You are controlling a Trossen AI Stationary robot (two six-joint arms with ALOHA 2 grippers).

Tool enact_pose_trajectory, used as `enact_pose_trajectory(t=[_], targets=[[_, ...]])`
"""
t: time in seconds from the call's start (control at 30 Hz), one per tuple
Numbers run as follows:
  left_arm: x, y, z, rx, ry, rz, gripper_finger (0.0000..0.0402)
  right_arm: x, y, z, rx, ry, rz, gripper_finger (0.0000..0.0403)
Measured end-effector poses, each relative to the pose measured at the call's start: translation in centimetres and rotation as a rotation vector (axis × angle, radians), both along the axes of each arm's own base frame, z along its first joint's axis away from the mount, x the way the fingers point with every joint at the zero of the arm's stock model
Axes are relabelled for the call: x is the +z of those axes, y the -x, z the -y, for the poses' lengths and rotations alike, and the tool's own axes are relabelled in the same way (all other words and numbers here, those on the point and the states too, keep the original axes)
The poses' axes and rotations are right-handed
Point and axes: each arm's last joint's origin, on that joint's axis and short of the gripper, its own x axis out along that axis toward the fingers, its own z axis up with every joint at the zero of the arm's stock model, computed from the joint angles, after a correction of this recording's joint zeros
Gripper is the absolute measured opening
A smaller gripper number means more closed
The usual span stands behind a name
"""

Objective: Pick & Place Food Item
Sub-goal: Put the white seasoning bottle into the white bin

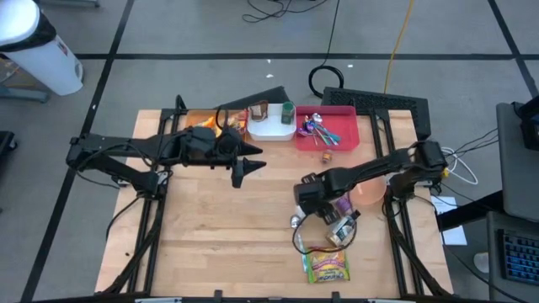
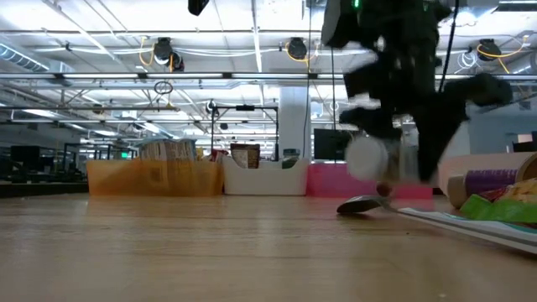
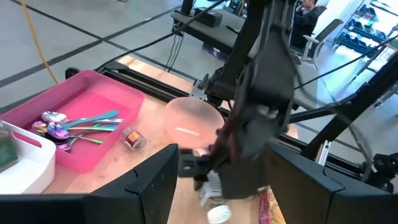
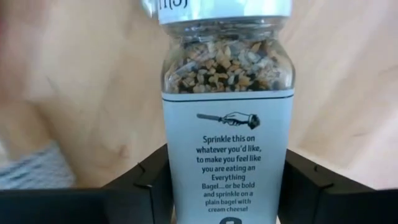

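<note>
A clear seasoning jar (image 4: 227,124) with a white label and white cap sits between the fingers of my right gripper (image 4: 227,208), which is shut on it. In the high view that gripper (image 1: 324,220) is at the table's near right, with the jar (image 1: 341,228) below it. In the low view the jar's white cap (image 2: 367,157) shows above the tabletop. My left gripper (image 1: 240,171) hovers open over the table's middle left, nothing between its fingers (image 3: 155,186). My right gripper pinches the jar's labelled lower body (image 4: 180,180) between its two fingers (image 4: 146,183), one on each side. The fingers come from above, pointing steeply down. The jar's cap end reaches out past the fingertips. In the low view the jar looks lifted off the table.
A green snack bag (image 1: 327,265) lies near the front edge, a spoon (image 2: 362,204) beside it. A pink bowl (image 1: 368,192) sits to the right. Along the far edge stand an orange bin (image 1: 202,119), a white bin (image 1: 271,126) and a pink tray (image 1: 327,133) of cutlery.
</note>
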Motion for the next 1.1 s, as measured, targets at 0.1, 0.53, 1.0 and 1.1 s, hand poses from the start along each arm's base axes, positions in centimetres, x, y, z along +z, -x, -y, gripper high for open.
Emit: enact_pose_trajectory(t=[0.1,0.53,1.0,1.1], targets=[[0.1,0.1,-0.5,0.009,0.003,0.003,0.0244,3.3,0.2,0.4,-0.024,-0.002,0.142,0.0189],[1.2,0.1,-2.2,-0.005,-0.027,0.105,0.0244,16.8,3.7,6.1,-0.507,-0.241,0.913,0.0189],[0.6,-2.3,-1.4,-0.041,-0.043,0.190,0.0244,19.9,3.3,7.8,-0.583,-0.421,1.207,0.0189],[0.4,-3.2,-1.2,-0.048,-0.058,0.224,0.0244,19.6,2.5,7.7,-0.557,-0.467,1.207,0.0189]])
